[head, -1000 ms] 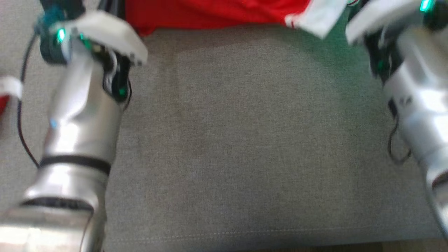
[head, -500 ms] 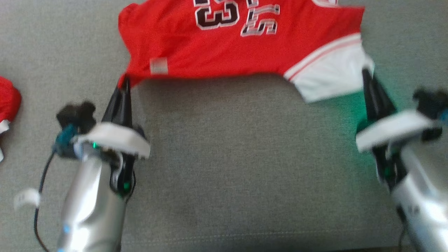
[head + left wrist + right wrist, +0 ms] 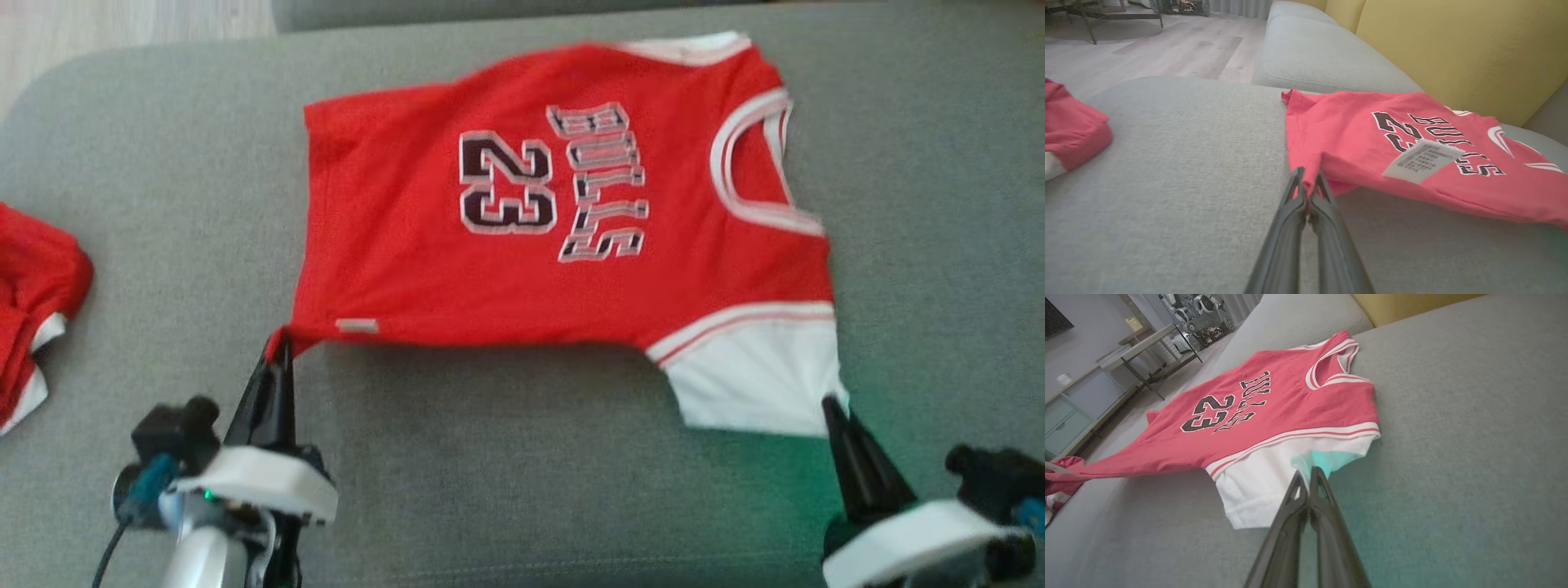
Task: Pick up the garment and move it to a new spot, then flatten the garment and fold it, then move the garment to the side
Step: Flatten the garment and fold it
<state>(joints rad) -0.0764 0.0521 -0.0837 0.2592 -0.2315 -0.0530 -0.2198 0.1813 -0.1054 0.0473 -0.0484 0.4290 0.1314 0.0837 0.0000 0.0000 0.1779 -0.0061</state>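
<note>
Camera rose; end effectors (image 3: 280, 349) (image 3: 829, 406) pinch garment (image 3: 392, 245) corners.

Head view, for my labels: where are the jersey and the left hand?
jersey (image 3: 384, 245), head view, plain red fabric beside the number.
left hand (image 3: 280, 353), head view, between its closed fingertips at the hem corner.

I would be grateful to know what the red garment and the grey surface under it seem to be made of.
The garment: thin, matte knit fabric, perhaps cotton or polyester. It drapes and creases softly where its near edge lifts, and its white trim looks ribbed. The grey cushion: coarse woven upholstery, matte, with a flecked weave and a stitched seam near its front edge.
</note>
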